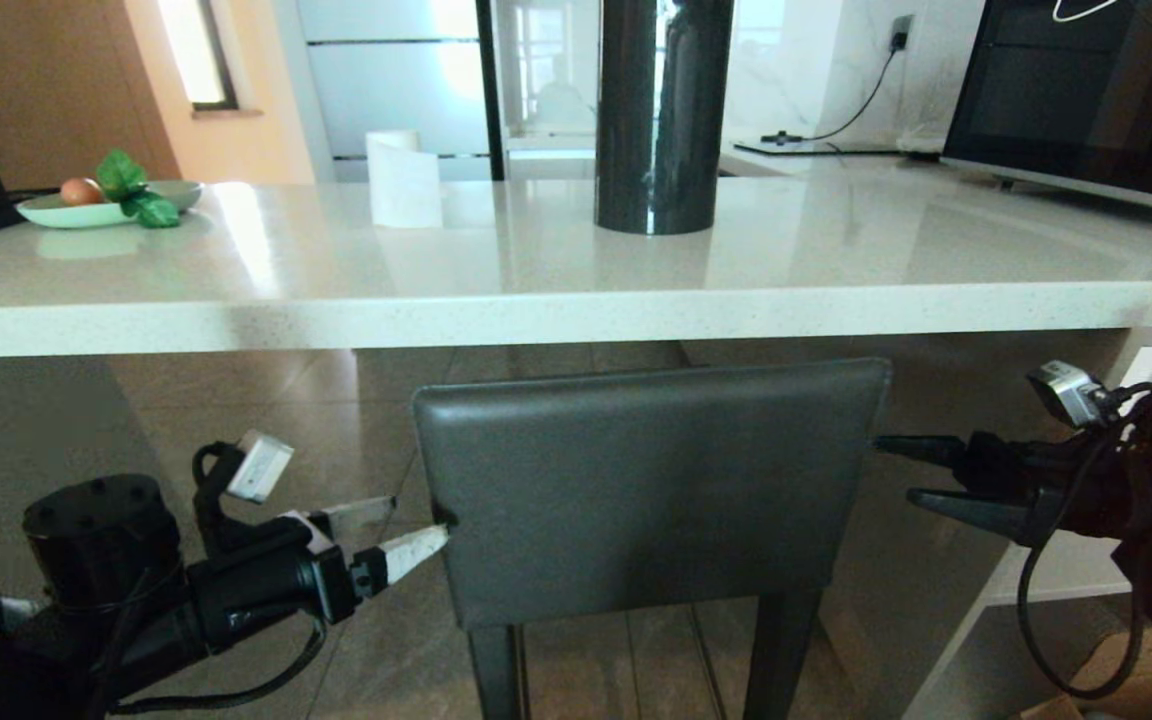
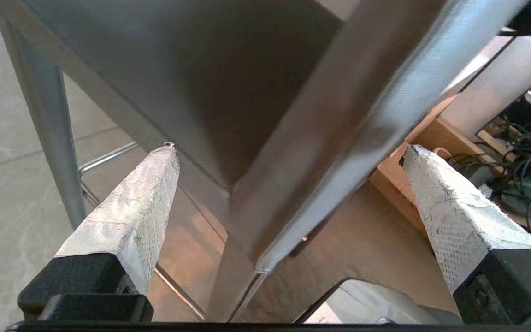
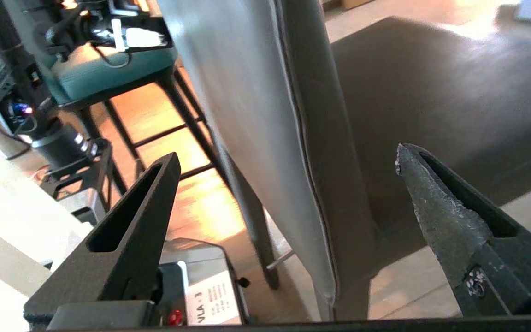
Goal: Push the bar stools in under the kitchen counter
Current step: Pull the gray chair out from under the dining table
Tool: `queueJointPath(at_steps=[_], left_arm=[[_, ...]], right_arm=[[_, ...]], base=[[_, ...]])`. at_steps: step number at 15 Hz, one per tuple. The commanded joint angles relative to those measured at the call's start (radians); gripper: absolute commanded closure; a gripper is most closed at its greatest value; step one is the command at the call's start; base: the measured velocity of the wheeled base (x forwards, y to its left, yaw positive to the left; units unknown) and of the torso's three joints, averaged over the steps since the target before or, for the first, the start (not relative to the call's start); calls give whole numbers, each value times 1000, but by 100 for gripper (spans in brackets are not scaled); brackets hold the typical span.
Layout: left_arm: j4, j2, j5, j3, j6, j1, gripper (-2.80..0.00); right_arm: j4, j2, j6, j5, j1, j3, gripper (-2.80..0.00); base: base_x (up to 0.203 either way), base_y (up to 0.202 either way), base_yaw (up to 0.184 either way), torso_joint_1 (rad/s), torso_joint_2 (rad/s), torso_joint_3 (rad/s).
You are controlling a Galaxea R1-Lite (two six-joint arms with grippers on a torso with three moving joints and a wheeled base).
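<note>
A dark grey bar stool with a rectangular back [image 1: 651, 490] stands in front of me, its back just below the thick edge of the white speckled kitchen counter [image 1: 576, 310]. My left gripper [image 1: 416, 520] is open at the back's left edge, which runs between the white taped fingers [image 2: 132, 216] in the left wrist view. At the back's right edge my right gripper [image 1: 894, 468] is also open, its black fingers [image 3: 436, 207] either side of the stool back [image 3: 265, 92] without closing on it. The teal stool [image 3: 113, 69] stands further off in the right wrist view.
On the counter stand a black column [image 1: 661, 110], a white paper roll [image 1: 403, 180], a green plate with an egg and leaves [image 1: 106, 205] and a microwave [image 1: 1076, 90]. White shelves [image 1: 1036, 580] sit under the counter at right. A cardboard box [image 2: 431, 143] and cables lie on the floor.
</note>
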Motion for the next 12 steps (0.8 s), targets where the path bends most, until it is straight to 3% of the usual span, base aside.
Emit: queueJointPath(at_steps=[1,12], left_arm=[[-9,35,-3,-11,-2,-3,-280],[-9,126,-4,-125,9,-56,-280]], right_arm=[[-9,63,0,8,14,-26,-280],[-9,192,32,-11,120,-207,-280]], base=[[0,0,0,0,0,0],[0,0,0,0,0,0]])
